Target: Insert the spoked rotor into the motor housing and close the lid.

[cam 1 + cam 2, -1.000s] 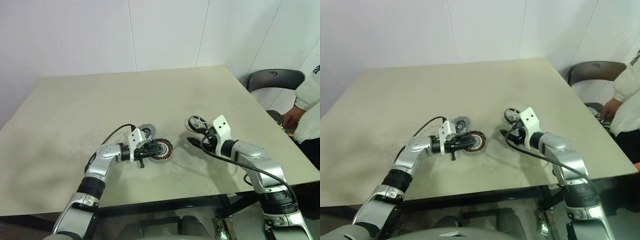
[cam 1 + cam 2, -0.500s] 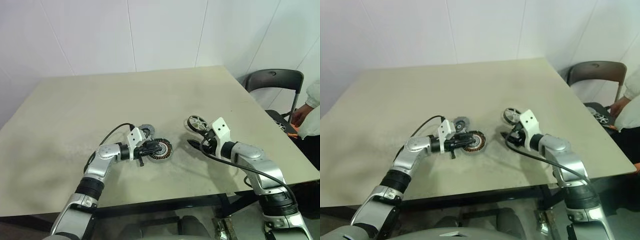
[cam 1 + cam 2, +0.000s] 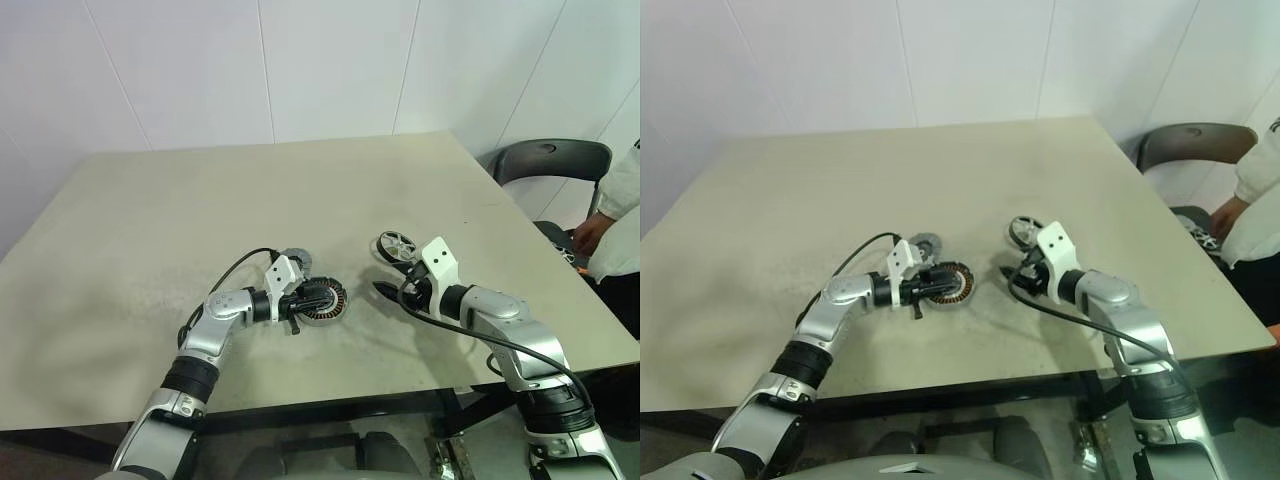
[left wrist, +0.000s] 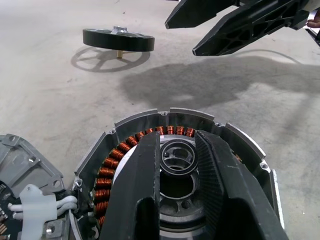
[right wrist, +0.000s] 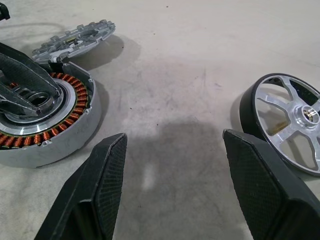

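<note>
The motor housing (image 3: 326,300), a silver cylinder with copper windings, lies on the table in front of me. My left gripper (image 4: 177,134) reaches over it from the left, its fingers (image 4: 142,175) close together and shut on the small ring at the housing's centre. The lid (image 3: 293,260), a flat grey disc, lies just behind the housing. The spoked rotor (image 3: 397,243) lies flat to the right. My right gripper (image 5: 174,136) hovers open and holding nothing between the housing and the rotor (image 5: 287,125), pointing left.
A dark chair (image 3: 550,160) and a person in white (image 3: 618,210) are beyond the table's right edge (image 3: 560,265). Black cables loop from both wrists.
The person at the right edge has shifted. My left gripper has moved slightly to the right; the right gripper and the parts stand as before.
</note>
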Controlling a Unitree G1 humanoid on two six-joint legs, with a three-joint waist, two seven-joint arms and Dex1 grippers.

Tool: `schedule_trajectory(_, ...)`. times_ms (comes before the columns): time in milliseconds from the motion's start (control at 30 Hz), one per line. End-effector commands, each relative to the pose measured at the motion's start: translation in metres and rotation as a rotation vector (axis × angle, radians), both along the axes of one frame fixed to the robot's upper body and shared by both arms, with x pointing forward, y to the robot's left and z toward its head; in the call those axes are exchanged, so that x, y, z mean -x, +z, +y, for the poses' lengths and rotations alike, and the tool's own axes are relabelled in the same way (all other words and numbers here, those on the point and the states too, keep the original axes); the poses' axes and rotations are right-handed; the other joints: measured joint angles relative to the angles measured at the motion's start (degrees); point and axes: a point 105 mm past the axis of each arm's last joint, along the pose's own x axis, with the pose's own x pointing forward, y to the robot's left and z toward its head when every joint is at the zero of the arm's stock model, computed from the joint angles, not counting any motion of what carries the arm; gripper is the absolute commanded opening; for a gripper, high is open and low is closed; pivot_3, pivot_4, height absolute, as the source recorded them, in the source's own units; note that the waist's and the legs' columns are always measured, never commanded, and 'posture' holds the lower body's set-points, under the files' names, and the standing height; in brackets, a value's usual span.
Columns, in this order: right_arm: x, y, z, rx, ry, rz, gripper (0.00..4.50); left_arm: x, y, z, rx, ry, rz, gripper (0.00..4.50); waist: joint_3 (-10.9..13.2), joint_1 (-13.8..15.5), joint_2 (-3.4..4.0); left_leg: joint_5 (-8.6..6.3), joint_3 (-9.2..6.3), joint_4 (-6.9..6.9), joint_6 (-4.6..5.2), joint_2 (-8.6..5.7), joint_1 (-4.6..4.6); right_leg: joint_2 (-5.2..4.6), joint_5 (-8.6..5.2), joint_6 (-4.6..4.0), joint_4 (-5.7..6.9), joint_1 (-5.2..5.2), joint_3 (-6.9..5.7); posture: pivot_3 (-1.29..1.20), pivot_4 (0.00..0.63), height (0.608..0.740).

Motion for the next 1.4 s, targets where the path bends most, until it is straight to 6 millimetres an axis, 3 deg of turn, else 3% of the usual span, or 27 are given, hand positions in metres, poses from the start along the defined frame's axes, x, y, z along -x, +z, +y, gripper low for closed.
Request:
schedule_trajectory(33,-0.002,0.014,0.002,0.003,0.013,-0.061,3.21,0.003,-0.005,-0.004,-0.023,-0.023,0.019,0.73,0.00,0.01,0.00,0.00,0.00,0.00,0.00,0.00,-0.01,0.00,0.00,0.00,-0.01,0.00,0.00,0.00,0.000,0.740)
schedule_trajectory(433,0.000,0.011,0.004,0.009,0.022,-0.055,3.21,0.003,-0.004,0.001,-0.033,-0.028,0.017,0.73,0.00,-0.04,0.00,0.00,0.00,0.00,0.00,0.00,0.00,0.00,0.00,0.00,-0.01,0.00,0.00,0.00,0.000,0.740)
schedule_trajectory(867,0.000,0.009,0.006,0.014,0.030,-0.046,3.21,0.004,-0.026,-0.008,-0.081,-0.009,0.021,0.73,-0.01,0.37,0.01,0.00,0.00,0.01,0.00,0.00,0.03,0.00,-0.04,-0.01,-0.06,0.31,-0.01,0.00,0.000,0.740)
schedule_trajectory(1100,0.001,0.007,0.007,0.014,0.035,-0.033,3.21,0.012,-0.038,-0.007,-0.148,-0.062,0.074,2.90,-0.03,0.55,0.02,-0.04,0.01,-0.12,0.06,0.00,0.03,0.00,-0.07,0.06,-0.08,0.28,0.00,0.00,0.000,0.740)
schedule_trajectory(1267,0.000,0.007,0.010,0.011,0.043,-0.032,3.21,0.008,-0.031,-0.008,-0.103,-0.039,0.069,2.90,-0.10,0.93,0.14,-0.26,0.02,-0.14,0.45,0.00,0.09,0.00,-0.11,0.15,-0.10,0.27,-0.01,0.00,0.000,0.740)
schedule_trajectory(1400,-0.002,0.006,0.013,0.009,0.052,-0.031,3.21,-0.007,-0.012,0.045,-0.078,0.024,0.071,2.90,-0.10,0.54,0.14,-0.27,0.04,-0.14,0.47,0.00,0.09,0.01,-0.13,0.13,-0.11,0.19,-0.01,0.00,0.000,0.740)
